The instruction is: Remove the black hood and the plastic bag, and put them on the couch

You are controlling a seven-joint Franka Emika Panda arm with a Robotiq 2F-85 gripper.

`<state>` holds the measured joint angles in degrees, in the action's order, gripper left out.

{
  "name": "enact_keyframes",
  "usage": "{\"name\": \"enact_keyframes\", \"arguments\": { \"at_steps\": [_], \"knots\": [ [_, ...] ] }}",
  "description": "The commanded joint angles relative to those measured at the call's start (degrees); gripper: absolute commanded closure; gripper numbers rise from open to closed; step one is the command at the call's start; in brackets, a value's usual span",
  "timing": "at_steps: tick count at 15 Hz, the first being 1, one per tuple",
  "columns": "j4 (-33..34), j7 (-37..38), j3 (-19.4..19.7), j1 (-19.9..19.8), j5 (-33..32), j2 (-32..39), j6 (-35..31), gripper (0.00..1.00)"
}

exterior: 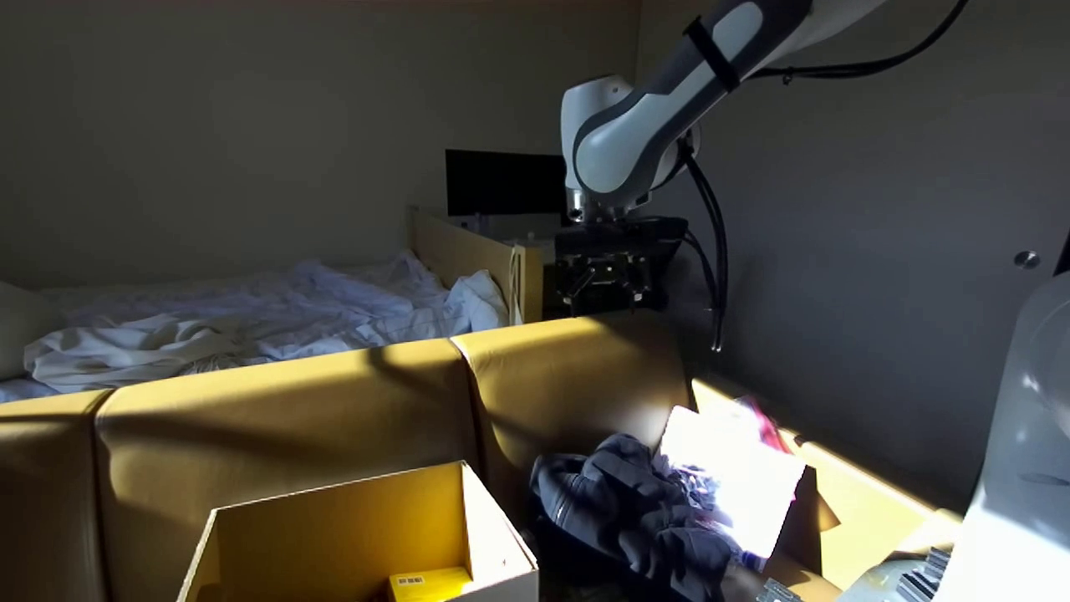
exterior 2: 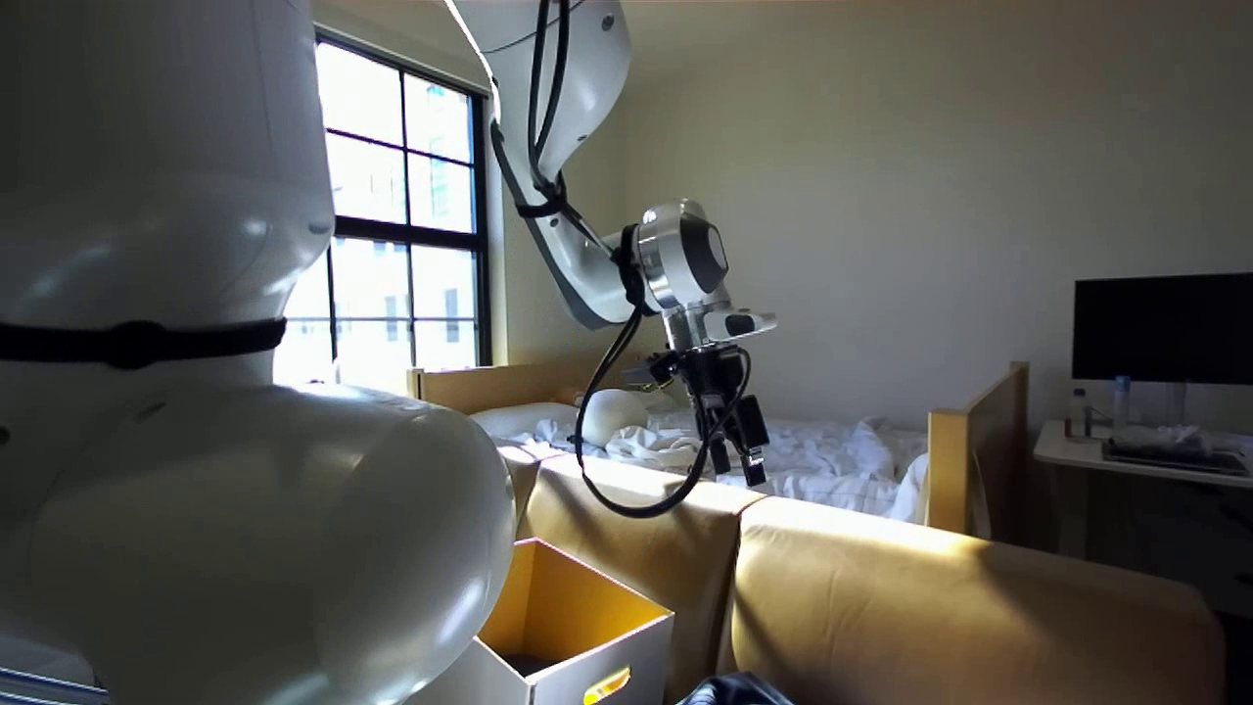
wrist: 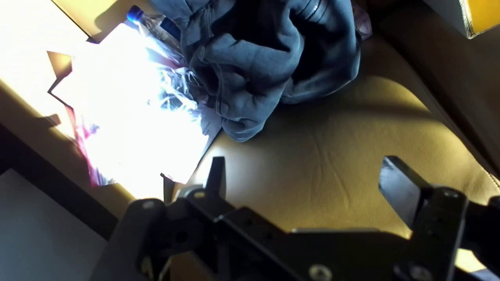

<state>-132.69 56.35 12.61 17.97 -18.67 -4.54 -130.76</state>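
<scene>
Two black fingers (wrist: 399, 189) stand wide apart in the wrist view, with smooth tan leather showing behind the gap. In both exterior views they hang just above the top edge of the backrest of a tan leather couch (exterior: 284, 435), at the end of a white and dark grey robot arm (exterior: 644, 138).

The crumpled black cloth hood (wrist: 250, 58) lies in loose folds in front of that backrest, well apart from the fingers. Touching it is a crinkled clear plastic bag (wrist: 175, 91), which runs into a glaring white shape (wrist: 129, 101) with pink edges; the light there is so strong that I cannot tell where the bag ends. A clear plastic bottle with a blue cap (wrist: 154, 29) lies next to the hood.

On the hood's other side, just beside it, stands an open-topped white cardboard box with yellow inner walls (exterior: 493, 535). A yellow package with a white label (exterior: 430, 583) lies in it.

Behind the couch, rumpled white bedding (exterior: 334, 309) covers a bed with a pale wooden frame (exterior 2: 948, 470). A flat black monitor (exterior 2: 1165, 328) stands on a white table (exterior 2: 1062, 446) near the bed, and bright daylight fills a black-framed window (exterior 2: 392, 196).
</scene>
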Motion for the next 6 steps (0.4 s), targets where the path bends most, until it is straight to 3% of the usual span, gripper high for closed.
{"name": "enact_keyframes", "arguments": {
  "at_steps": [1,6],
  "knots": [
    [2.0,-2.6,-7.5,-7.4,1.9,0.4,3.1,0.00],
    [3.8,-3.8,-9.1,-8.3,2.7,1.4,5.2,0.00]
  ]
}}
